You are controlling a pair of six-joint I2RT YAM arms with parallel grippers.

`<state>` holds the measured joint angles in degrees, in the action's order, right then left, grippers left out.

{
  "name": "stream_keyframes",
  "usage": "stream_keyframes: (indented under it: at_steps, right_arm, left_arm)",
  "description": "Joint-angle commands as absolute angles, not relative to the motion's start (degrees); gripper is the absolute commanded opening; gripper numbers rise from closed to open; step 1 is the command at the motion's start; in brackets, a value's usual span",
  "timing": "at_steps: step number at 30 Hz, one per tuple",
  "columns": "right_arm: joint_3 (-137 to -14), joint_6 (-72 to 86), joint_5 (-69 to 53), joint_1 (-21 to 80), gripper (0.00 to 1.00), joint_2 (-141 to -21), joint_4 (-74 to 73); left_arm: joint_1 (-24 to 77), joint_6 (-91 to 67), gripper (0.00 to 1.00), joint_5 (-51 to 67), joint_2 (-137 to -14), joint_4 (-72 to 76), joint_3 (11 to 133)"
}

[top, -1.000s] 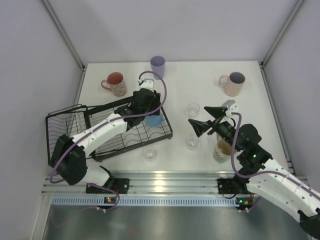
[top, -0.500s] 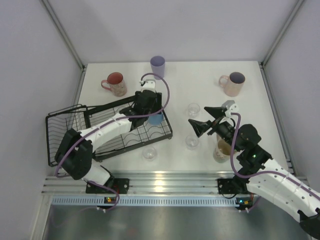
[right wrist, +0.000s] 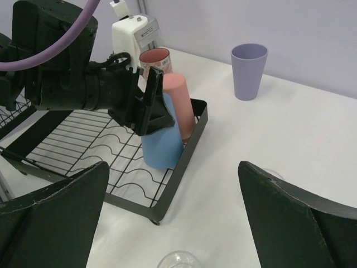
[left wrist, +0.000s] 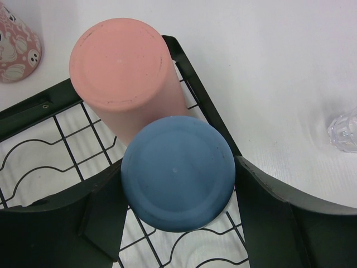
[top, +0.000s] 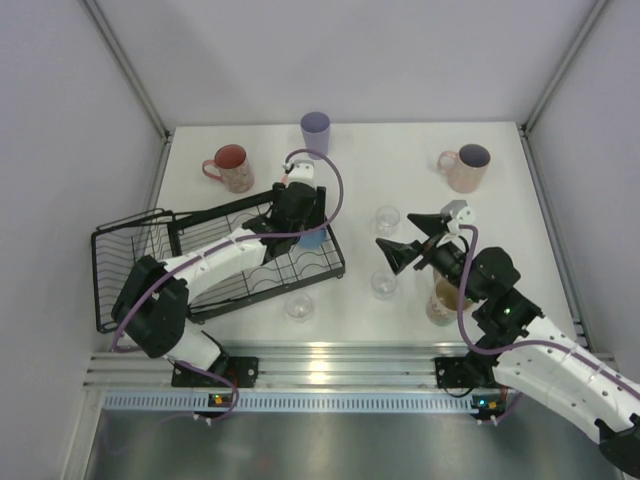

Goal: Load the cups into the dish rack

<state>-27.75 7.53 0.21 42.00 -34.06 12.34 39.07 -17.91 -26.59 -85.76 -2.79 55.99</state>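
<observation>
The black wire dish rack (top: pixel 150 250) lies at the left and also shows in the left wrist view (left wrist: pixel 33 106) and the right wrist view (right wrist: pixel 83 151). A blue cup (left wrist: pixel 177 173) stands upside down at the rack's right end, next to an upside-down salmon cup (left wrist: pixel 122 78). My left gripper (top: pixel 303 215) is shut on the blue cup (right wrist: pixel 163 148), a finger on each side. My right gripper (top: pixel 400 237) is open and empty above the table. Three clear glasses (top: pixel 387 219) (top: pixel 384 284) (top: pixel 298 306) stand around it.
A lavender tumbler (top: pixel 315 130) stands at the far edge. A pink mug (top: pixel 232 168) stands behind the rack and another pink mug (top: pixel 465 168) at the far right. A cream mug (top: pixel 440 300) sits partly under my right arm. The rack's taller basket (top: pixel 125 245) is at its left end.
My left wrist has shifted slightly to the right over the blue cup. The right arm has barely moved.
</observation>
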Motion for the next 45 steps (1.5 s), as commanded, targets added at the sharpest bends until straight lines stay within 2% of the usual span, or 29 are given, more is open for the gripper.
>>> stream_keyframes:
  at_steps: [1,5,6,11,21,33,37,42,45]
  right_arm:
    - [-29.3,6.9,0.4,43.0,0.99,-34.5,14.0]
    - [-29.4,6.9,0.4,43.0,0.99,-35.0,13.7]
    - [-29.4,6.9,0.4,43.1,0.99,-35.0,13.7]
    - [-29.4,6.9,0.4,43.0,1.0,-34.9,13.6]
    - [-29.6,7.3,1.3,43.0,0.99,-34.7,12.7]
    - [-33.2,9.8,3.1,42.9,0.99,-37.6,8.3]
    - [-34.8,11.6,5.4,43.0,0.99,-38.2,5.5]
    - [-35.5,12.3,7.5,43.0,0.99,-37.8,3.5]
    - [-35.2,13.3,9.0,43.0,0.99,-38.3,5.1]
  left_arm:
    - [39.5,-17.8,0.67,-26.8,-83.6,-1.2,55.5]
    - [39.6,-18.8,0.74,-24.5,-81.7,-2.4,55.8]
    - [39.6,-19.1,0.81,-23.9,-81.3,-2.5,55.7]
    - [39.6,-20.0,0.86,-22.1,-79.6,-3.3,56.1]
    - [39.6,-20.5,0.87,-21.0,-76.8,-7.4,59.1]
    - [39.0,-15.7,0.85,-27.9,-78.6,-20.2,76.5]
    - [34.7,-14.6,0.84,-29.2,-83.7,-23.8,84.2]
    - [24.2,-15.4,0.84,-20.5,-88.6,-26.0,92.5]
    - [19.6,-14.6,0.84,-19.3,-92.7,-27.3,96.1]
